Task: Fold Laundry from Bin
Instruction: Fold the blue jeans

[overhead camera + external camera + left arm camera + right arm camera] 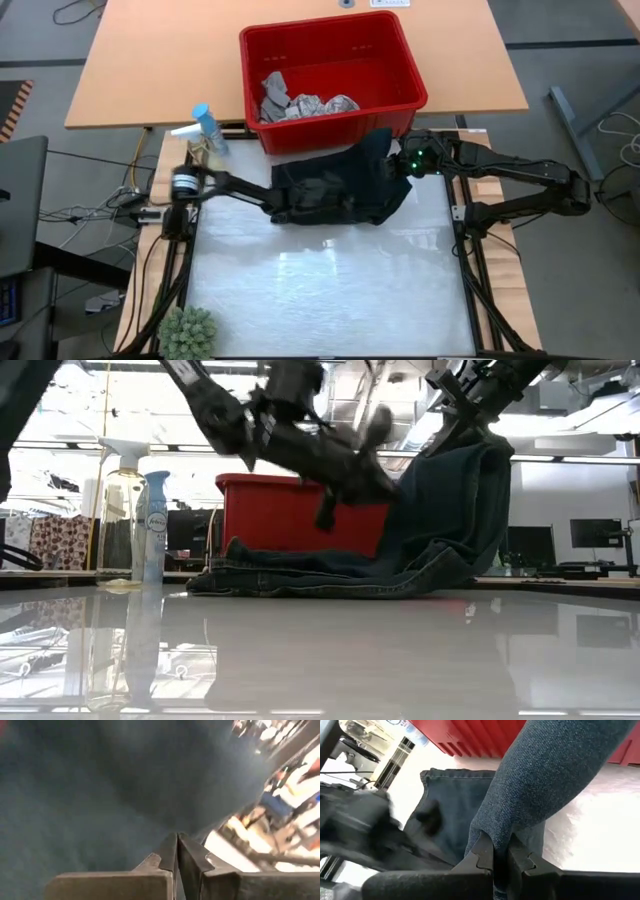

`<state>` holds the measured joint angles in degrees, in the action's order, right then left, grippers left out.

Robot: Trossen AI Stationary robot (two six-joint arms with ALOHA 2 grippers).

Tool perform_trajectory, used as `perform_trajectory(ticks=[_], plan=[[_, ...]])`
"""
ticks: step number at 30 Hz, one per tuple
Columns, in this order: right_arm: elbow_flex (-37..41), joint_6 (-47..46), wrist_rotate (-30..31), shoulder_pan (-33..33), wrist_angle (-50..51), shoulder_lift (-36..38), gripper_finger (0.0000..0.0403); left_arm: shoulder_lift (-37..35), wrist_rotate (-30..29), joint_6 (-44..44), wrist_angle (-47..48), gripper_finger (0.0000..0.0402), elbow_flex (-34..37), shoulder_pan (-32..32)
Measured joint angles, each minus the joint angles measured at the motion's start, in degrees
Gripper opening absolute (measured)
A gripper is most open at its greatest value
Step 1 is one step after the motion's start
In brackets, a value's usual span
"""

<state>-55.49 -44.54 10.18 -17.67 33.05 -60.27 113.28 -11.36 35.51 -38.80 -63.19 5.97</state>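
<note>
The dark trousers (340, 190) lie bunched on the table in front of the red bin (330, 125). One part is raised at the right, where my right gripper (388, 150) is shut on it. A grey cloth (273, 90) and a white printed cloth (320, 103) lie inside the bin. My left gripper (177, 837) is shut with nothing between its fingers. It reaches in from the table's left, over the trousers' left part (300, 205), with dark cloth right in front of its tips. My left gripper: I cannot tell whether its shut tips touch the trousers. My right gripper pinches a rounded fold of the trousers (495, 827) between its two fingers, slanting down from the table's right. The held part (470, 460) is lifted and drapes down slack. The rest (330, 575) lies on the table.
Two spray bottles (205, 130) stand at the table's far left, seen close together in the low view (150, 525). A green spiky ball (188, 332) sits at the near left corner. The near half of the white table top (330, 290) is bare.
</note>
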Motion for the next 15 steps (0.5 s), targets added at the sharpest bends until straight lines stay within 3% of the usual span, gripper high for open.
perform_trajectory(ticks=[4, 8, 15], plan=[[0.0, 0.1, 0.0, -0.1, 0.1, 0.0, 0.0037, 7.8, 2.8, -2.5, -0.4, 0.0000, -7.1, -1.2], [0.0, 1.1, -0.1, -0.1, 0.1, 0.0, 0.0037, 13.3, 6.5, -5.4, 10.3, 0.0000, -17.0, -2.8], [0.0, 2.1, -0.3, -0.6, 0.4, 0.0, 0.0037, 21.9, 20.7, -9.0, 11.2, 0.0000, -28.9, -3.6]])
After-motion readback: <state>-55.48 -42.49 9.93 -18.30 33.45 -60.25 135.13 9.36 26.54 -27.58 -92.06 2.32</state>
